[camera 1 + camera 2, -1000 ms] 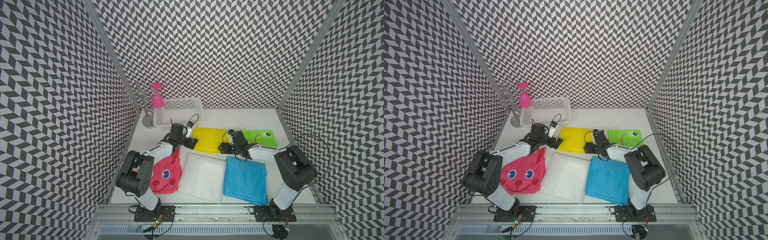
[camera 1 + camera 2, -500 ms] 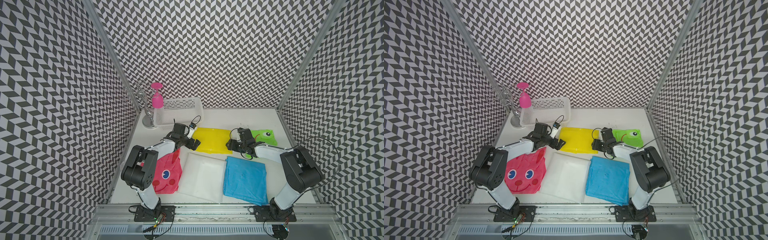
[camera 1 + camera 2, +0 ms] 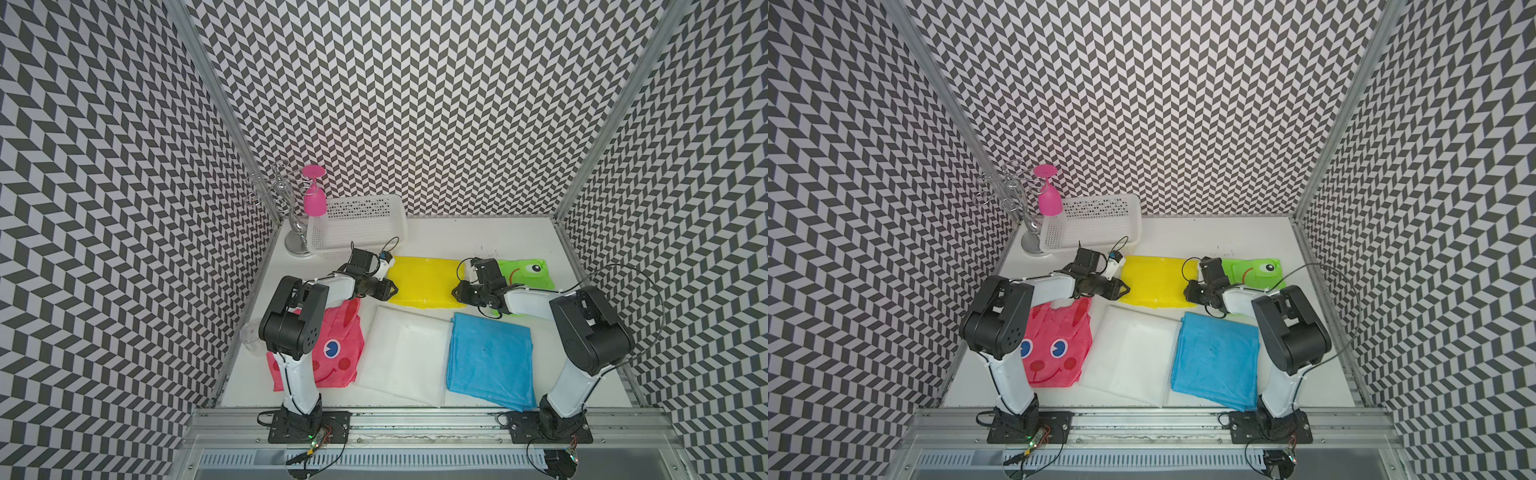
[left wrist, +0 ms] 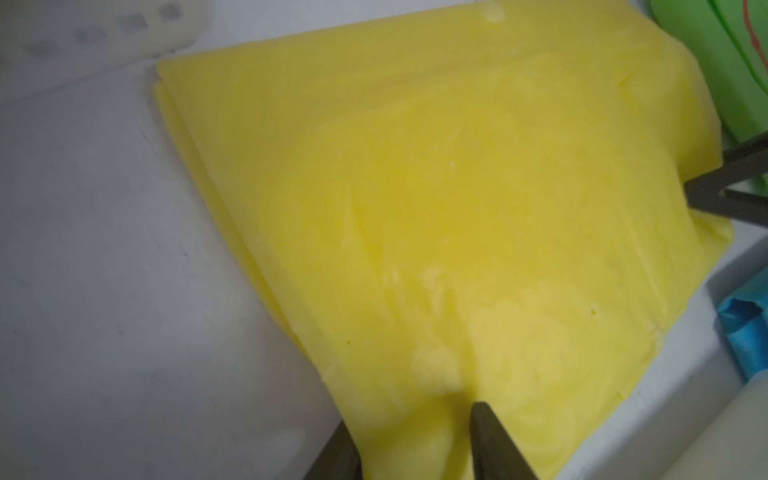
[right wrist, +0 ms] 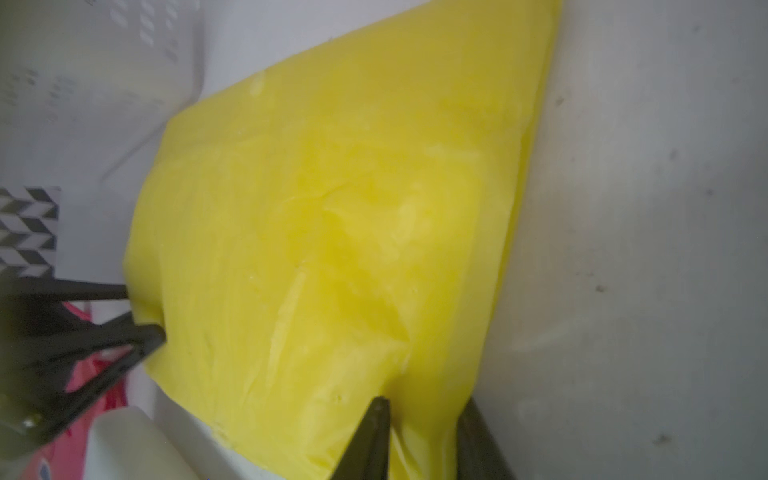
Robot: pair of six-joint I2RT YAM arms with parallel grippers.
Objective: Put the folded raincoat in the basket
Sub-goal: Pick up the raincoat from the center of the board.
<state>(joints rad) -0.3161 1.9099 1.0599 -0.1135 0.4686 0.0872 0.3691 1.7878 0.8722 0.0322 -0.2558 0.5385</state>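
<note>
The folded raincoat at hand is the yellow one (image 3: 422, 280) (image 3: 1154, 280), flat on the white table just in front of the basket (image 3: 353, 239) (image 3: 1092, 232), a white perforated basket at the back left. My left gripper (image 3: 392, 289) (image 3: 1127, 289) is closing on its left near edge, with yellow fabric between the fingers in the left wrist view (image 4: 411, 415). My right gripper (image 3: 455, 291) (image 3: 1185, 293) is closing on the right edge, a yellow fold between its fingers in the right wrist view (image 5: 424, 402). A corner of the basket (image 5: 124, 62) shows beyond the raincoat (image 5: 353, 208).
A green frog raincoat (image 3: 523, 272) lies right of the yellow one, partly under my right arm. Nearer the front lie a pink rabbit raincoat (image 3: 332, 349), a white one (image 3: 405, 357) and a blue one (image 3: 490, 357). A metal rack (image 3: 291, 232) with a pink glass (image 3: 313, 199) stands left of the basket.
Both grippers have moved to the yellow raincoat's two side edges and are closing onto the fabric.
</note>
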